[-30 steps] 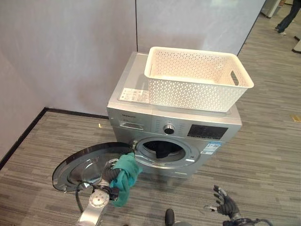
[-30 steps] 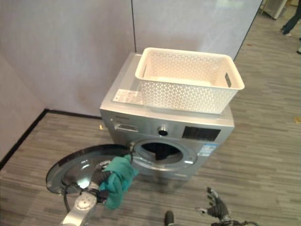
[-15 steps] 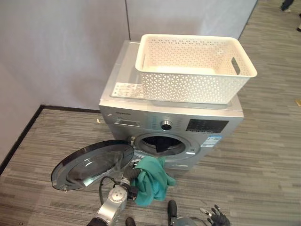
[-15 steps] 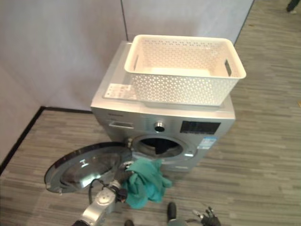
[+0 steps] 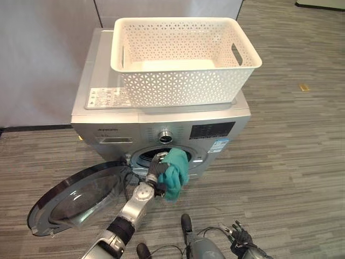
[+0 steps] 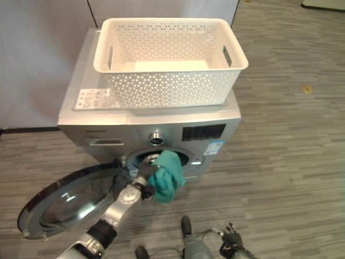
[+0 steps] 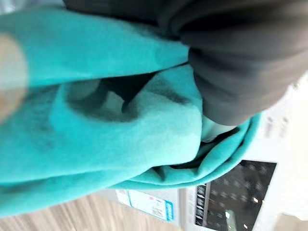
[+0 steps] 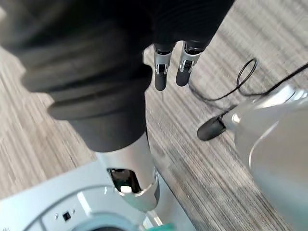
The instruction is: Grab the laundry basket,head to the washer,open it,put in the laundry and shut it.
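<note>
A silver front-loading washer (image 5: 108,116) stands against the wall with its round door (image 5: 75,197) swung open to the left, low over the floor. The white perforated laundry basket (image 5: 183,51) sits on top of the washer and looks empty. My left hand (image 5: 156,171) is shut on a teal cloth (image 5: 173,171) and holds it right at the drum opening (image 5: 145,156). In the left wrist view the teal cloth (image 7: 96,125) is bunched under the hand's dark cover. My right hand (image 5: 240,237) hangs low over the floor at the right, fingers relaxed (image 8: 161,77).
Grey partition walls (image 5: 38,54) stand behind and left of the washer. Striped grey flooring (image 5: 291,162) stretches out to the right. The open door takes up the floor left of the drum.
The camera has come closer and swung right. My left hand has carried the teal cloth across from in front of the open door to the drum opening. The right hand stays low.
</note>
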Motion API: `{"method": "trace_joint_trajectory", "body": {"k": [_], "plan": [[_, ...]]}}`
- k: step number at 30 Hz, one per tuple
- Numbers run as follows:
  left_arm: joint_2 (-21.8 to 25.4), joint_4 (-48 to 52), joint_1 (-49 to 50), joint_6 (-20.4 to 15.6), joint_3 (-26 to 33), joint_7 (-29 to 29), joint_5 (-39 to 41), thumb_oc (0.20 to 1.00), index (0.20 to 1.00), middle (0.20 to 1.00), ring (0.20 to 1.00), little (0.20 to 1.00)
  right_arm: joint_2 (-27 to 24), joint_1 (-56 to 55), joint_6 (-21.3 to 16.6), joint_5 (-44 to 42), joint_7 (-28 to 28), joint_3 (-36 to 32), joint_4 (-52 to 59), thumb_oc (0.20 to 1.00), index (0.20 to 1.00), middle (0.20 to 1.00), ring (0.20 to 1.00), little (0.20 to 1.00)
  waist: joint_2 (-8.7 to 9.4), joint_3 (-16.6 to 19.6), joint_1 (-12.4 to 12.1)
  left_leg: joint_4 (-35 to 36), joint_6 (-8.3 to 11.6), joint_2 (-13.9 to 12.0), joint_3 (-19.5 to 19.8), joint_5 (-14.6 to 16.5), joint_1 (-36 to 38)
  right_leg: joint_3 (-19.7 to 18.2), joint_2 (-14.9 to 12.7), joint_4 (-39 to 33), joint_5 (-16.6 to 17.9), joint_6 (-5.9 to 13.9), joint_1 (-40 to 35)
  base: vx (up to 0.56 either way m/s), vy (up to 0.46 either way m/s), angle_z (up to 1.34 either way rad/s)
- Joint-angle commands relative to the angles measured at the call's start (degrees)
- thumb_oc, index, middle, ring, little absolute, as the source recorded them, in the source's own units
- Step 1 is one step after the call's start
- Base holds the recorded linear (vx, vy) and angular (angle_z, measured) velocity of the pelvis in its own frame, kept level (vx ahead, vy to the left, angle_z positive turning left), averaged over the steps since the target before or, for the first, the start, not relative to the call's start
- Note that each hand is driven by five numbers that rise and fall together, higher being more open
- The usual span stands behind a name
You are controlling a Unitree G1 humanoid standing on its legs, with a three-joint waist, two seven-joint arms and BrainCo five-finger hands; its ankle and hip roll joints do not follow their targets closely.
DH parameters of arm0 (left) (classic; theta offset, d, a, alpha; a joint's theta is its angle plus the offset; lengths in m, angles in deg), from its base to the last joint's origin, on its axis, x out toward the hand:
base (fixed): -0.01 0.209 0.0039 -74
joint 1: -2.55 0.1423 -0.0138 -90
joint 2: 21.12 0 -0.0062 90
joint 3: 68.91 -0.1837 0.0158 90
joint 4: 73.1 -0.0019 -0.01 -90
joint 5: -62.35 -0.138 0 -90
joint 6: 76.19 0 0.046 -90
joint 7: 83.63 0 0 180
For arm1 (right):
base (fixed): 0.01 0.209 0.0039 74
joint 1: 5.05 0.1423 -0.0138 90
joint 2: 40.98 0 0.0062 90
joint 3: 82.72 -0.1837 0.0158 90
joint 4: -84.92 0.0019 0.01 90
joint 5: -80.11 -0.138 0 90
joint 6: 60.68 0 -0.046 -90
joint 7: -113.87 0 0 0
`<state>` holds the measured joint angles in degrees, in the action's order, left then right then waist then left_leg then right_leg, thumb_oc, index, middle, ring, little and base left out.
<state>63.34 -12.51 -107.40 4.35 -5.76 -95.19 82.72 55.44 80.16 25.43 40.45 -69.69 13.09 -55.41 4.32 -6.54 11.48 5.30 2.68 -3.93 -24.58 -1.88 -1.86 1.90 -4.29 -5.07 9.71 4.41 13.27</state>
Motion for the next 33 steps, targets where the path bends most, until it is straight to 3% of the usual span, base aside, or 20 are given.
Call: {"method": "trace_joint_trajectory", "body": {"k": [1,3,5,6,7,8,9,10,11,12,15,19,25,33], "plan": [[-0.3,0.1,-3.7,-4.5,1.6,-1.0,1.2,0.2,0.2,0.2,0.2,0.2,-1.1,2.2,-1.7,0.9,-0.1,-0.2,-1.0,1.0,1.0,1.0,1.0,1.0,2.04,-2.1,-0.1,-6.4,1.24,-3.5,2.8,7.6,-0.3,0.3,-4.7,0.1,-6.3,6.16,-2.7,-0.11,0.041,-0.35],[-0.1,1.5,-5.4,-4.1,-0.1,-0.5,1.4,0.2,0.2,0.2,0.2,0.2,-0.7,4.0,-1.9,-1.1,-0.9,-2.1,-2.5,1.0,1.0,1.0,1.0,1.0,2.38,-5.4,-1.1,-9.8,-0.59,-2.9,6.7,9.7,-3.0,1.7,-6.2,8.9,-8.0,6.08,1.1,-0.19,0.108,-0.04],[-0.8,0.8,-6.7,-3.9,-1.5,-0.6,1.1,0.2,0.2,0.2,0.2,0.2,-0.8,5.6,-1.8,-1.6,-1.2,-1.3,-2.9,1.0,1.0,1.0,1.0,1.0,1.51,-8.5,-1.1,-13.5,-1.89,-2.4,9.5,13.1,-4.3,0.1,-6.6,18.2,-10.0,8.23,4.5,-0.14,0.129,0.29],[-0.8,0.8,-6.8,-3.9,-1.5,-0.6,1.1,0.2,0.2,0.2,0.2,0.2,-0.8,5.6,-1.8,-1.6,-1.2,-1.4,-2.9,1.0,1.0,1.0,1.0,1.0,1.52,-8.5,-1.0,-13.8,-1.94,-2.4,9.6,13.3,-4.6,0.0,-6.7,18.5,-10.2,8.27,4.7,-0.21,-0.002,0.34],[-1.4,-0.3,-8.3,-4.2,-1.7,-0.8,0.5,0.2,0.2,0.2,0.2,0.2,-1.2,7.1,-2.0,-2.5,-1.2,-1.5,-2.3,1.0,1.0,1.0,1.0,1.0,1.19,-10.3,-0.7,-17.3,-2.66,-2.4,11.4,13.4,-7.8,-5.5,-7.0,20.4,-9.5,8.01,8.1,-0.14,-0.033,0.36],[-1.5,-0.4,-8.4,-4.2,-1.7,-0.8,0.5,0.2,0.2,0.2,0.2,0.2,-1.2,7.2,-2.0,-2.5,-1.2,-1.6,-2.3,1.0,1.0,1.0,1.0,1.0,1.17,-10.3,-0.7,-17.4,-2.66,-2.4,11.4,13.5,-7.9,-5.5,-7.0,20.4,-9.5,8.01,8.2,-0.17,-0.136,0.31],[-2.1,-1.2,-10.1,-4.5,-2.3,-1.0,0.7,0.2,0.2,0.2,0.2,0.2,-1.9,9.3,-2.4,-3.5,-1.7,-1.9,-2.5,1.0,1.0,1.0,1.0,1.0,0.45,-11.5,-0.9,-19.0,-1.89,-3.1,13.8,13.8,-10.0,-7.6,-9.5,16.7,-8.4,7.04,9.4,-0.04,-0.101,0.33],[-2.1,-1.3,-10.1,-4.5,-2.3,-1.0,0.7,0.2,0.2,0.2,0.2,0.2,-1.9,9.3,-2.4,-3.5,-1.7,-2.0,-2.5,1.0,1.0,1.0,1.0,1.0,0.38,-11.5,-0.8,-19.1,-1.88,-3.1,13.9,13.9,-10.1,-7.5,-9.5,16.7,-8.4,7.03,9.4,-0.01,-0.192,0.35],[-2.2,-1.0,-10.3,-4.8,-2.5,-0.7,1.5,0.2,0.2,0.2,0.2,0.2,-2.1,9.4,-2.7,-3.0,-2.3,-2.3,-2.0,1.0,1.0,1.0,1.0,1.0,0.79,-11.3,-2.1,-22.1,-1.34,-2.9,14.8,14.7,-11.9,-5.1,-11.8,13.0,-8.5,6.22,6.8,-0.07,-0.231,0.85],[-2.3,0.1,-10.7,-5.2,-3.1,-1.1,1.8,0.2,0.2,0.2,0.2,0.2,-1.8,12.3,-3.1,0.1,-3.3,0.1,-2.5,1.0,1.0,1.0,1.0,1.0,1.53,-12.5,-2.9,-24.9,-0.65,-3.5,15.7,14.1,-14.9,-2.1,-12.2,15.0,-7.8,6.23,9.5,-0.07,-0.232,0.63],[-3.1,1.4,-11.4,-5.6,-4.7,-1.2,3.2,0.2,0.2,0.2,0.2,0.2,-2.0,14.4,-3.4,1.0,-4.2,1.8,-3.0,1.0,1.0,1.0,1.0,1.0,1.87,-13.6,-3.8,-26.1,0.17,-4.6,17.5,13.6,-16.1,0.1,-11.3,17.9,-9.0,5.86,10.1,-0.05,-0.223,0.34],[-5.1,3.2,-14.0,-5.9,-7.0,-2.0,4.6,0.2,0.2,0.2,0.2,0.2,-1.6,21.5,-4.7,-1.8,-6.2,2.3,-4.2,1.0,1.0,1.0,1.0,1.0,0.89,-14.3,-4.2,-27.5,1.86,-5.6,20.6,12.5,-21.8,3.8,-11.1,21.0,-10.6,5.56,13.6,-0.08,-0.183,0.46],[-7.6,2.0,-20.1,-6.2,-6.9,-4.4,4.8,0.2,0.2,0.2,0.2,0.2,-1.8,29.0,-6.7,-4.3,-8.1,3.8,-2.7,1.0,1.0,1.0,1.0,1.0,-0.3,-14.4,-4.1,-26.5,2.72,-5.1,22.4,10.7,-28.0,3.4,-10.8,22.9,-11.6,4.95,20.0,-0.08,-0.039,0.17],[-6.8,-2.1,-28.4,-5.7,-2.6,-10.3,0.4,0.2,0.2,0.2,0.2,0.2,-2.1,28.1,-10.7,-7.4,-8.7,3.3,9.3,1.0,1.0,1.0,1.0,1.0,-0.17,-14.7,-2.1,-27.3,2.81,-4.3,23.2,9.4,-36.7,2.0,-11.4,24.3,-11.1,4.5,28.2,-0.05,-0.002,0.12]]}}
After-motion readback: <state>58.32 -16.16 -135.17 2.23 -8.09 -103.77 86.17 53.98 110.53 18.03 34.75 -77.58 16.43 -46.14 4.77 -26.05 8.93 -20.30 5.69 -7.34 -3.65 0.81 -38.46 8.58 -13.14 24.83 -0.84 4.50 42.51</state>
